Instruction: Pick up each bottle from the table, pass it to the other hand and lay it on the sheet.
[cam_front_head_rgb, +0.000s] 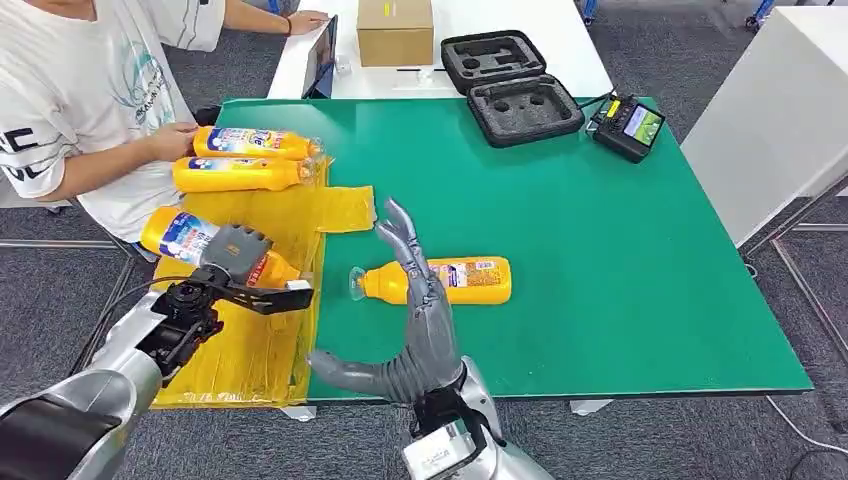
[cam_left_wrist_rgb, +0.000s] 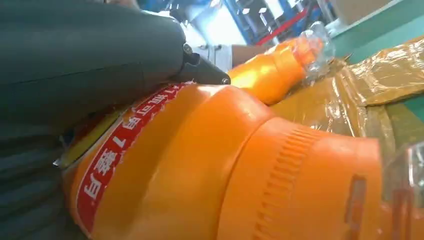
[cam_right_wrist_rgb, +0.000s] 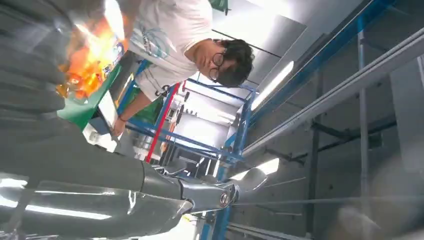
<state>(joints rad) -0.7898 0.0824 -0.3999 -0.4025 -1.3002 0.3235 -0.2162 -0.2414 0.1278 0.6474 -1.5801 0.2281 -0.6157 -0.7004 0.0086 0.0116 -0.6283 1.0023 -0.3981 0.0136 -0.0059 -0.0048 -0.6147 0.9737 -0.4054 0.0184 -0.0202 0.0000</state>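
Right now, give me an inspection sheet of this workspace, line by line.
Surface: green table, with a yellow sheet over its left edge.
Job's things: two bottles on the sheet's far end, a person's hand on one; one bottle over the sheet in the left robot hand; one bottle on the green, lying flat.
Clutter: open black foam case, handheld controller, cardboard box, tablet.
Robot hands: left robot hand grips a bottle; right robot hand open, fingers spread, in front of the lying bottle.
Cables: black lead by the controller.
Surroundings: person seated at left, white tables, grey carpet.
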